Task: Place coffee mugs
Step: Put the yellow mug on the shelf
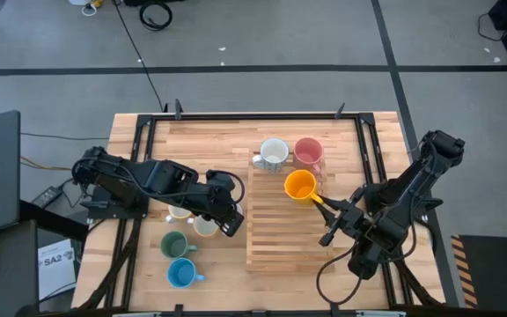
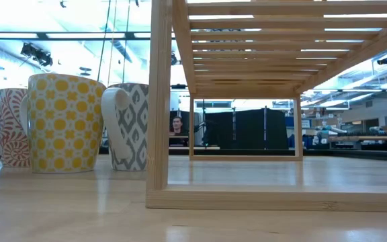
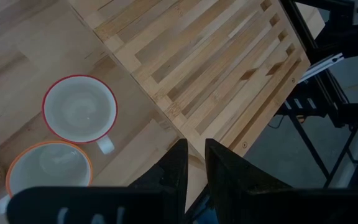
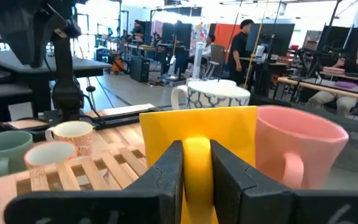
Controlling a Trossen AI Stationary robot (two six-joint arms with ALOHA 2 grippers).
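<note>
Setting the orange mug [image 1: 299,185] on the slatted rack [image 1: 275,238] beside the pink mug [image 1: 307,151], right gripper [image 1: 321,203] clamped on its handle, left gripper [image 1: 232,224] slightly open, empty; next probably releasing cleanly.

1. Bright ceiling lights are glaring in the low view, washing out the room's upper part;
2. The table [image 2: 79,208] is reflecting soft sheen;
3. The orange mug [image 4: 197,155] is blurring close to the lens.
</note>
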